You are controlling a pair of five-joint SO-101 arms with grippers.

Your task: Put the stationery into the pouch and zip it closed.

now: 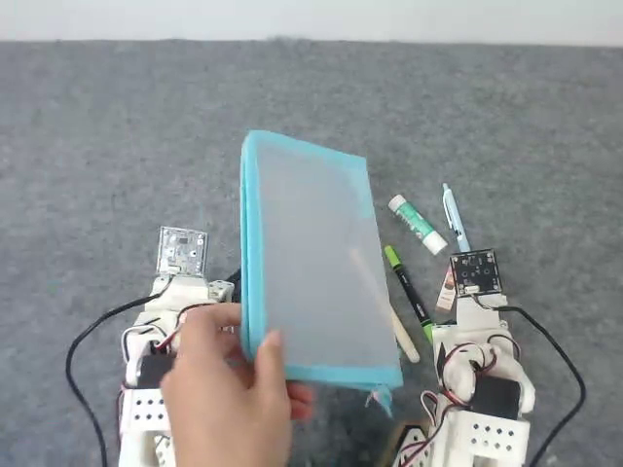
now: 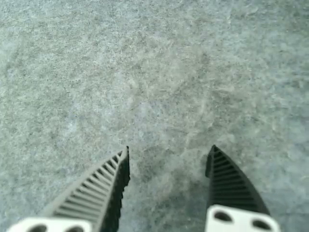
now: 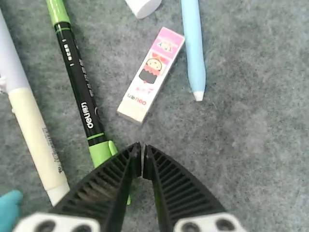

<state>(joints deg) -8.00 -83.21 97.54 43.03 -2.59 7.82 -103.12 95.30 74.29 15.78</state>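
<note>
Barely started tbh: pens (image 3: 79,82), glue stick (image 1: 417,223), eraser (image 3: 151,74) to bag, pouch (image 1: 311,253) to zip; left hand (image 2: 166,159) spread, right hand (image 3: 143,155) pressed together

1 pouch (image 1: 311,263), 1 glue stick (image 1: 417,223), 1 eraser (image 3: 151,74), 1 grn marker (image 1: 409,285), 1 blue pen (image 1: 455,219), 1 cream pen (image 1: 400,332), 1 hand (image 1: 229,389)

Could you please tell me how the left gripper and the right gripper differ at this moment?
The left gripper is open; the right gripper is shut. The left gripper is over bare grey carpet; the right gripper is over a black-and-green marker, near an eraser. Both hold nothing.
</note>
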